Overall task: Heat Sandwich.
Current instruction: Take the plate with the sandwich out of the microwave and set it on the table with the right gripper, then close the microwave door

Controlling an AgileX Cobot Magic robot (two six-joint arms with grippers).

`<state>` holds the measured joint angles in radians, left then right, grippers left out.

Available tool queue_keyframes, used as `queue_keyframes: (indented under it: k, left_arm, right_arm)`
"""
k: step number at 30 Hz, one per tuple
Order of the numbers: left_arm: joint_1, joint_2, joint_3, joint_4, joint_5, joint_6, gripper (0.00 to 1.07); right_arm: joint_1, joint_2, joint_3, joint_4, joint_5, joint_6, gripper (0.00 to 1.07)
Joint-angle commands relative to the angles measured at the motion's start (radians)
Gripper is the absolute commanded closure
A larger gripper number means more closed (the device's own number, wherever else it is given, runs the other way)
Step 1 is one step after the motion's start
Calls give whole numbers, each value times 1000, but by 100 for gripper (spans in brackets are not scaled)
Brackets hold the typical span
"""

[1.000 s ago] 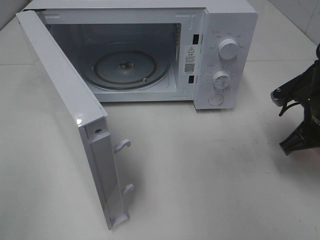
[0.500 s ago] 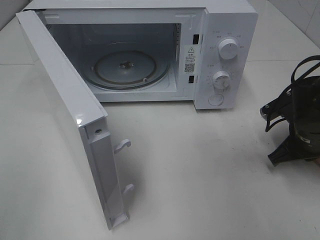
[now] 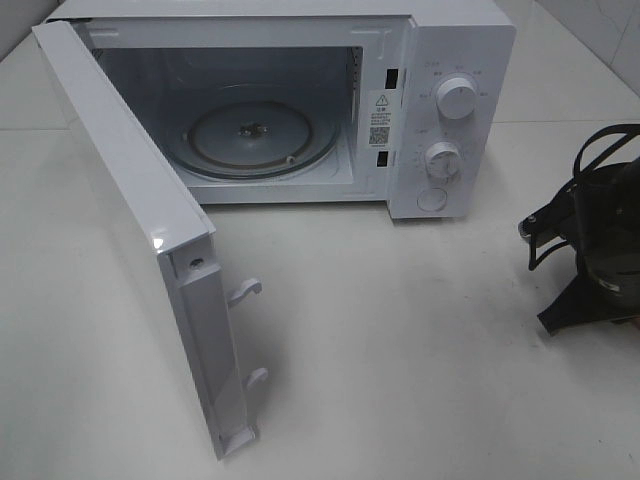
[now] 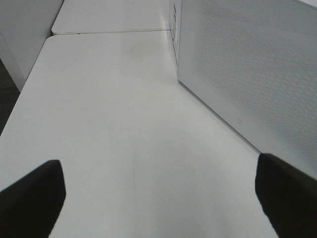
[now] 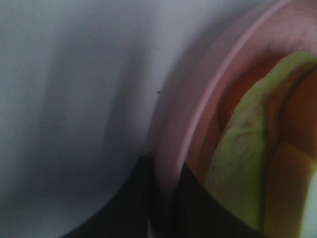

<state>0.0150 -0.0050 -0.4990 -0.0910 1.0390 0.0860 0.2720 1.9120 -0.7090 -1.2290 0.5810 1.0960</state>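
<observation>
At the near edge of the white tabletop (image 3: 420, 350), the tall white microwave door (image 3: 150, 250) stands swung fully open toward the near left corner, its inner face turned right, with two white hook latches (image 3: 245, 291) on its free edge. On the far side of this door, the left wrist view shows the left gripper (image 4: 158, 198) low over the bare table, its two dark fingertips (image 4: 32, 198) spread wide apart with nothing between them, and the door's perforated white outer panel (image 4: 247, 74) just beside it. At the right edge of the table, the black right arm (image 3: 595, 255) enters the high view only partly, with a looped black cable (image 3: 600, 140) above it. The right gripper (image 5: 161, 198) itself is seen also in its wrist view, very close and blurred: two dark fingers (image 5: 129, 203) stand on either side of the raised rim of a round pink plate (image 5: 198, 99), clamped on it. On that plate lies the sandwich (image 5: 237, 163), of which a yellow-green layer and orange-red filling show; plate and sandwich sit by the right edge, outside the high view's frame. Farther back, along the far edge, stands the white boxy microwave oven (image 3: 450, 30) with its cavity open and a round clear glass turntable (image 3: 252, 135) lying flat inside. Its control panel on the right carries an upper white dial (image 3: 457, 99), a lower white dial (image 3: 442, 158) and a round white button (image 3: 432, 198) below them, and a small warning label (image 3: 380, 118) sits on the door frame.
</observation>
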Motion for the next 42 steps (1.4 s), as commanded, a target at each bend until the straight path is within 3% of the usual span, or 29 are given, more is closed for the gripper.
queue_keyframes:
  k: [1,7,10,17,34,42]
  left_arm:
    - [2,-26,3,-3,-3,2,9]
    - [2,-26,3,-3,-3,2,9]
    - [2,-26,3,-3,-3,2,9]
    - [2,-26,3,-3,-3,2,9]
    - [2,-26,3,-3,-3,2,9]
    - [2,-26,3,-3,-3,2,9]
  right_arm:
    - [-6,9,-2,-5,8,5,100]
    - [-6,8,-2,24,13,-5,82]
    - [-5,-22,-2,49,10,-34,65]
    - [-5,-115,-2,168,27,-142,48]
    - [-5,-439,-2,611,60,-567,30]
    - [-2,-603,-2,753,100,-682,31]
